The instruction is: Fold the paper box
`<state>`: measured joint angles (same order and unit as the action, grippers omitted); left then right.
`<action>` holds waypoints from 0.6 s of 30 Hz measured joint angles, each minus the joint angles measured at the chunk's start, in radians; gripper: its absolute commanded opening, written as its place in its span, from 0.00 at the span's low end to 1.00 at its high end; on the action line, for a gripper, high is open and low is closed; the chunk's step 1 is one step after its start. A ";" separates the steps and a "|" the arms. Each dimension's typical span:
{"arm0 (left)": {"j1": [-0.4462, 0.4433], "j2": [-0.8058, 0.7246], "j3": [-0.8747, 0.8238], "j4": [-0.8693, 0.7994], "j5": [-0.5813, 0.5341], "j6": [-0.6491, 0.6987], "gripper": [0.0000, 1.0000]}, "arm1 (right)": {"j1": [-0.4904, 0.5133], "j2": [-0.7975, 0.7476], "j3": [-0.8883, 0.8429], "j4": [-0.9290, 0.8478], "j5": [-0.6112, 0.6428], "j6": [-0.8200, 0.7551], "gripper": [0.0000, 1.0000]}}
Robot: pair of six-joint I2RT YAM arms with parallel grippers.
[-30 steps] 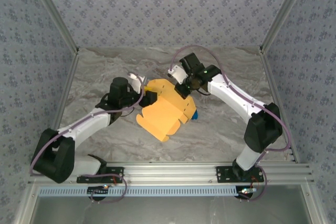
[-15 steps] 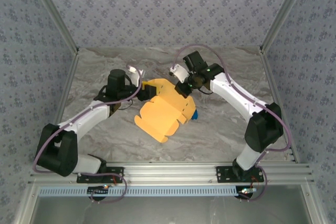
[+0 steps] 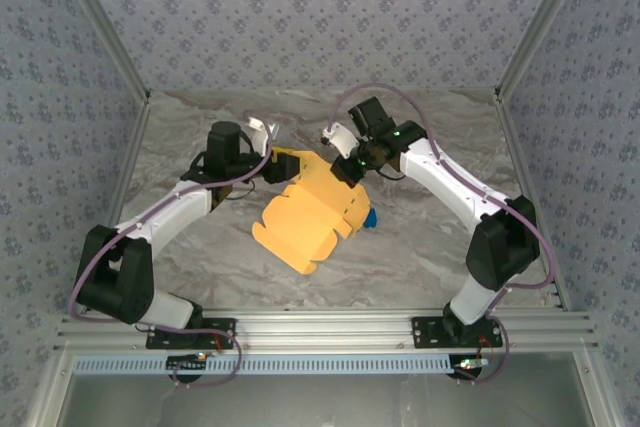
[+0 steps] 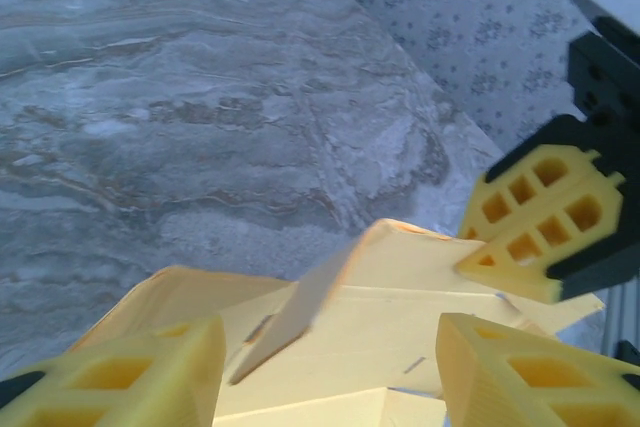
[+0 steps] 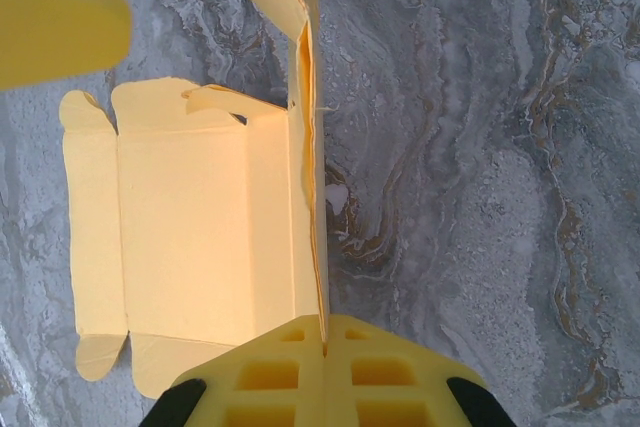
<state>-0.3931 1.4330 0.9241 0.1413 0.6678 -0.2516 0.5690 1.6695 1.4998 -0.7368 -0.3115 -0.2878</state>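
The paper box [image 3: 310, 215] is a yellow-orange die-cut sheet, partly folded, in the middle of the table. My right gripper [image 3: 348, 169] is shut on the sheet's far-right edge and holds a side panel [image 5: 308, 177] upright between its fingertips [image 5: 325, 347]. My left gripper [image 3: 281, 163] stands open at the sheet's far-left corner. Its two fingers [image 4: 120, 379] are spread wide on either side of a raised flap [image 4: 320, 292]. The flap touches neither finger. The right gripper's yellow fingers [image 4: 535, 227] show beyond the sheet in the left wrist view.
A tiny blue block [image 3: 370, 218] lies against the sheet's right edge. The marble table top [image 3: 420, 247] is walled by patterned panels at the back and both sides. An aluminium rail [image 3: 330, 327] runs along the near edge.
My left gripper has moved toward the back of the table, up to the sheet's far-left corner. The sheet has shifted slightly left. The right gripper has kept its grip.
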 measured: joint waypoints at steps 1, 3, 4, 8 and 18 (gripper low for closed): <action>-0.003 0.001 0.000 0.002 0.008 0.001 0.51 | 0.000 0.000 0.001 0.000 0.000 0.003 0.00; -0.014 0.002 0.000 0.011 0.025 0.004 0.49 | 0.000 0.000 0.005 0.000 0.000 0.011 0.00; -0.016 0.002 0.000 0.014 0.032 0.004 0.48 | 0.000 0.000 0.008 0.000 0.000 0.014 0.00; -0.032 0.002 0.000 0.037 0.063 0.004 0.47 | 0.000 0.000 0.016 0.000 -0.001 0.027 0.00; -0.062 0.058 0.000 0.071 0.085 0.003 0.47 | 0.008 0.000 0.018 0.007 -0.039 0.049 0.00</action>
<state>-0.4549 1.4910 0.9241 0.2127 0.7528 -0.2485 0.5766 1.6699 1.5181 -0.7296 -0.3500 -0.2386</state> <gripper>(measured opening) 0.470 0.051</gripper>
